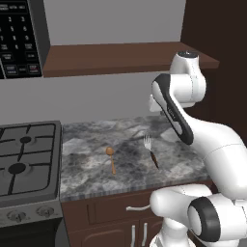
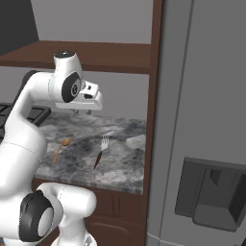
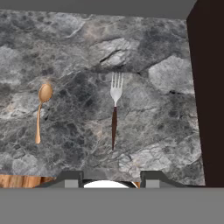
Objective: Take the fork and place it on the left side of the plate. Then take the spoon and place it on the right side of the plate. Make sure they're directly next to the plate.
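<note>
The fork (image 1: 150, 152) (image 2: 101, 151) (image 3: 114, 113) lies flat on the grey marble counter (image 1: 130, 169), silver tines pointing to the back wall and dark brown handle toward me. The orange-tan spoon (image 1: 111, 158) (image 2: 60, 149) (image 3: 41, 111) lies to its left, roughly parallel, bowl toward the wall. My gripper (image 3: 111, 179) (image 2: 79, 111) hangs well above the counter, nearer the front edge than the fork, and looks down on both. Its fingers stand apart with nothing between them. The plate is out of view.
A gas stove (image 1: 24, 159) adjoins the counter on the left, with a microwave (image 1: 19, 38) above it. A brown shelf (image 1: 116, 55) runs along the wall. A dark wooden panel (image 3: 208, 87) and the fridge (image 2: 202, 120) close the right side.
</note>
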Controlling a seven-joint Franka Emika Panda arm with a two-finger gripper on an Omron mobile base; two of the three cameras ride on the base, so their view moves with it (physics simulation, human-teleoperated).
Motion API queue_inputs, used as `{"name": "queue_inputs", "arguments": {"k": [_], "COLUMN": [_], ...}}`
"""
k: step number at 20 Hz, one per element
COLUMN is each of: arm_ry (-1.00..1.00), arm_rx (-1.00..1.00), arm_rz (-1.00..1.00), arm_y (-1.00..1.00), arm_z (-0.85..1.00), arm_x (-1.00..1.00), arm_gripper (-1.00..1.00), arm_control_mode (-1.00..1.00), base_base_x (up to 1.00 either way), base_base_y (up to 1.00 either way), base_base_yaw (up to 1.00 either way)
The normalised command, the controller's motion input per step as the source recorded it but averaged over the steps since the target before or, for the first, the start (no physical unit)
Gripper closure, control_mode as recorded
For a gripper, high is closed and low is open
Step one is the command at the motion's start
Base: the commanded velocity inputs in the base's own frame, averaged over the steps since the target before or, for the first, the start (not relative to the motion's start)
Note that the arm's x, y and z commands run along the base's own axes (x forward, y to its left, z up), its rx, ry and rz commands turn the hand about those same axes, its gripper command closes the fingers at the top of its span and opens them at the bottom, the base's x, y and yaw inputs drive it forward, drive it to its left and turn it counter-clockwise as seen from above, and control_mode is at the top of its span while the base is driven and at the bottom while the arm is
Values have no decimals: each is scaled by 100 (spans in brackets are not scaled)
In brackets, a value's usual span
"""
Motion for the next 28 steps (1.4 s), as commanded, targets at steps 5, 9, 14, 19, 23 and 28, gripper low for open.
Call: {"name": "queue_inputs", "arguments": {"k": [5, 9, 14, 19, 23, 28], "arm_ry": [0, 5, 25, 22, 10, 0], "arm_rx": [0, -1, 0, 0, 0, 0], "arm_rz": [0, 0, 0, 0, 0, 0], "arm_y": [2, 15, 3, -5, -11, -10], "arm_z": [-5, -54, -69, -56, -48, -44], "arm_x": [-12, -11, 0, 0, 0, 0], "arm_gripper": [-100, -100, -100, -100, -100, -100], "arm_control_mode": [-100, -100, -100, -100, -100, -100], "base_base_x": [0, 0, 0, 0, 0, 0], "base_base_y": [0, 0, 0, 0, 0, 0], "base_base_yaw": [0, 0, 0, 0, 0, 0]}}
